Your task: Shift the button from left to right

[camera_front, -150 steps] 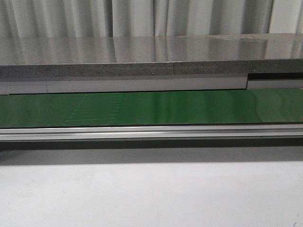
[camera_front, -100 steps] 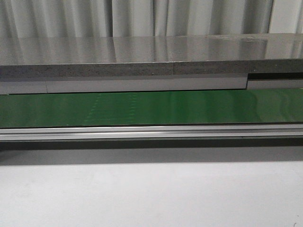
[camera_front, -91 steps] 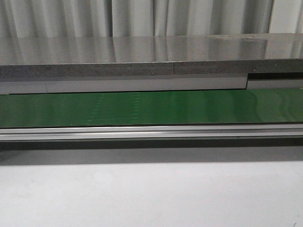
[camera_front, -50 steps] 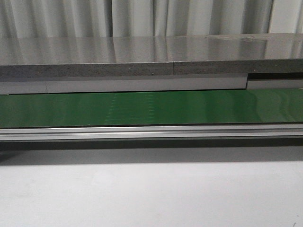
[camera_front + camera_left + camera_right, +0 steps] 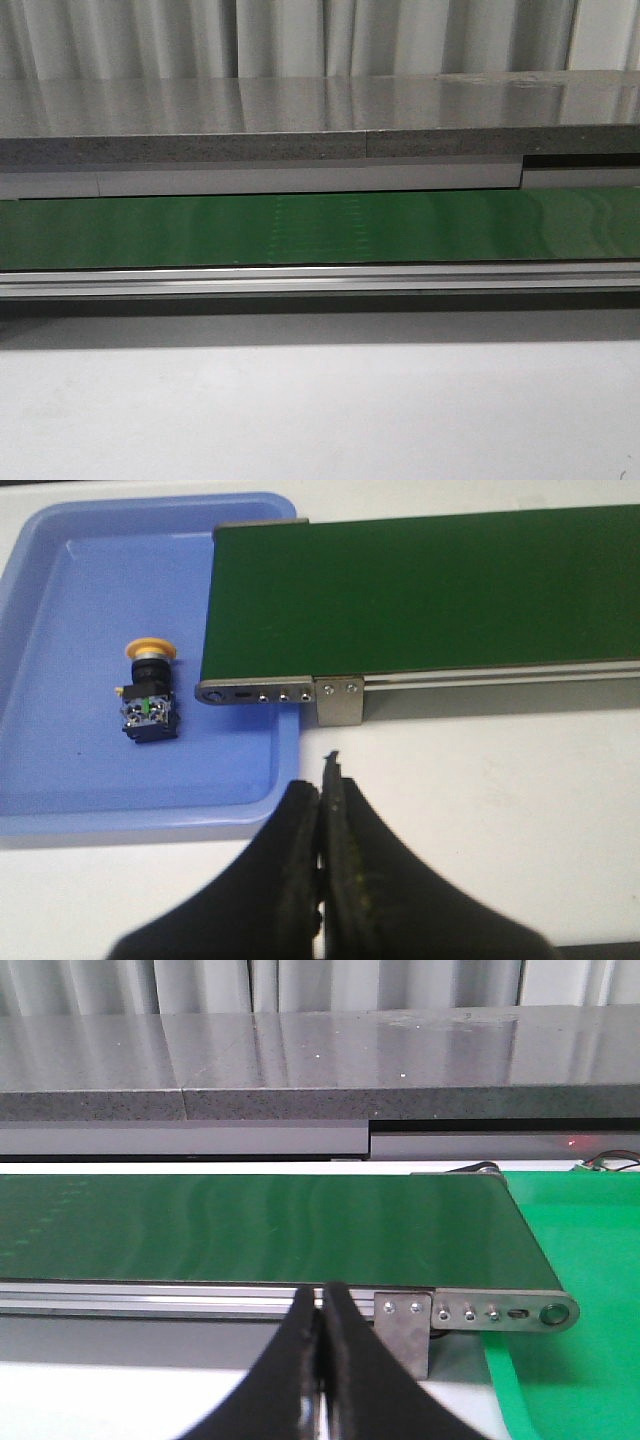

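In the blue tray (image 5: pixel 40 680) at the belt's (image 5: pixel 420 590) left end, the button (image 5: pixel 147 690) lies on its side, untouched, while both end effectors, left (image 5: pixel 322 810) and right (image 5: pixel 320 1335), hang closed and empty over the worktop (image 5: pixel 480 770), likely awaiting pickup.

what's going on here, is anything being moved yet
Nothing is being handled yet. The button lies on its side in the blue tray at one end of the green conveyor belt, untouched. The left end effector is shut and empty over the white table near the tray. The right end effector is shut too, at the belt's other end, beside a green tray.
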Tool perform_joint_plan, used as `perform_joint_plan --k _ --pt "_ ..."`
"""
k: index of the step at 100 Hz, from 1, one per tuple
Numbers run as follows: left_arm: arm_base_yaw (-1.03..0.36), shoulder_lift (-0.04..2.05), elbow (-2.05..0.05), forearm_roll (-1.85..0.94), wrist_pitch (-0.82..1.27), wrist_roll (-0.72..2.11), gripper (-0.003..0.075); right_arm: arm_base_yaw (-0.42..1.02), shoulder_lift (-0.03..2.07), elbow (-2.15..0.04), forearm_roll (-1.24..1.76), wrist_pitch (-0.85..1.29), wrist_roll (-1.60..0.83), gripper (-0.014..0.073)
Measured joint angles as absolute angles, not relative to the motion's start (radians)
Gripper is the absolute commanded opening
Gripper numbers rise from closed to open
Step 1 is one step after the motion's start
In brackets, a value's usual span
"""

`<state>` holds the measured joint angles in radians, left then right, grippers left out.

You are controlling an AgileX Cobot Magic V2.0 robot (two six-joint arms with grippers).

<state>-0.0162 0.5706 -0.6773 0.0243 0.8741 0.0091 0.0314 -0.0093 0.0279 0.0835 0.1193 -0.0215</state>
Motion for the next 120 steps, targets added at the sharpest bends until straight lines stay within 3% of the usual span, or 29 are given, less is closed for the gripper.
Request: perform_joint_plan --k 37,45,54,71,78,120 --pt "-0.016 0.629 -0.677 0.023 0.895 0.009 -0.0015 0.031 -0.009 0.028 0.084 0.119 -0.022 -0.0067" --pt "-0.016 0.631 -0.677 0.021 0.899 0.009 0.0029 0.031 -0.009 0.028 0.084 0.119 -0.022 -0.0067" --pt "-0.016 0.631 -0.677 0.021 0.906 0.009 0.0168 0.031 -0.009 0.028 0.084 0.119 -0.022 -0.0067" --pt "-0.016 0.631 -0.677 0.019 0.915 0.009 0.0571 0.031 -0.009 0.028 0.084 0.119 -0.022 -0.0067" --pt "-0.016 0.631 -0.677 0.019 0.915 0.009 0.0654 0.031 -0.009 0.028 0.084 0.119 -0.022 -0.0067" --pt "-0.016 0.643 -0.697 0.000 0.918 0.009 0.0651 0.031 -0.009 0.028 0.084 0.119 -0.022 -0.0067"
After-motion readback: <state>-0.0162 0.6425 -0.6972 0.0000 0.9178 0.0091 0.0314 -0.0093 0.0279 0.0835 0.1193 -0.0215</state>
